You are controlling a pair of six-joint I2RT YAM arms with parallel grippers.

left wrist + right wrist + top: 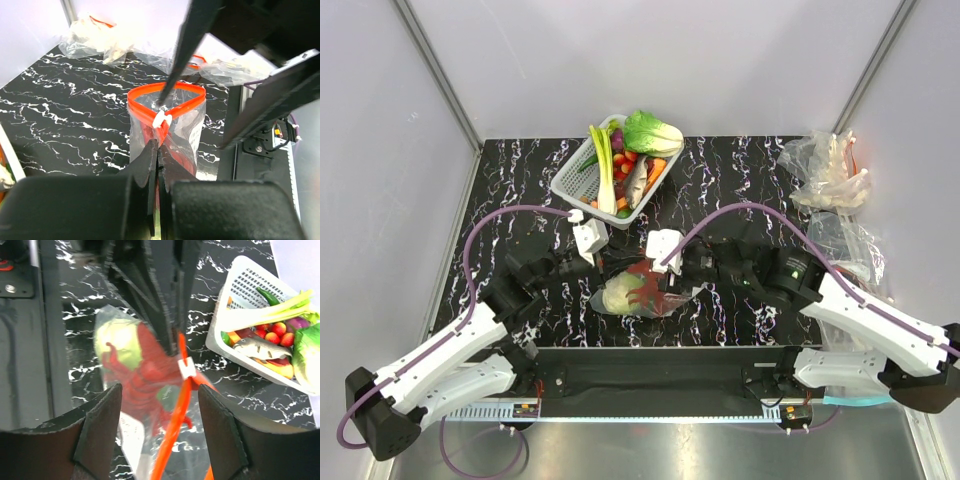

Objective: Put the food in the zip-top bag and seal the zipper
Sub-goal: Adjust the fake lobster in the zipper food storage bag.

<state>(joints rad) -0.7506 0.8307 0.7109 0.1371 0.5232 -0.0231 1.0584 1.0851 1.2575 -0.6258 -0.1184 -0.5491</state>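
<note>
Left gripper (156,146) clamps zipper (172,430) beside its slider (186,368). Right gripper (160,390) spread wide, one finger (180,55) above the mouth. Zipper runs left-right, bag (650,300) trailing toward the arms; tabletop (520,180) flanks it.

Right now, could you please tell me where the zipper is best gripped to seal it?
Probably the white slider: the only raised tab on the thin zipper. Bring the open right pincer over it, one finger each side of the strip, opposite the left pincer pinching the zipper.
</note>
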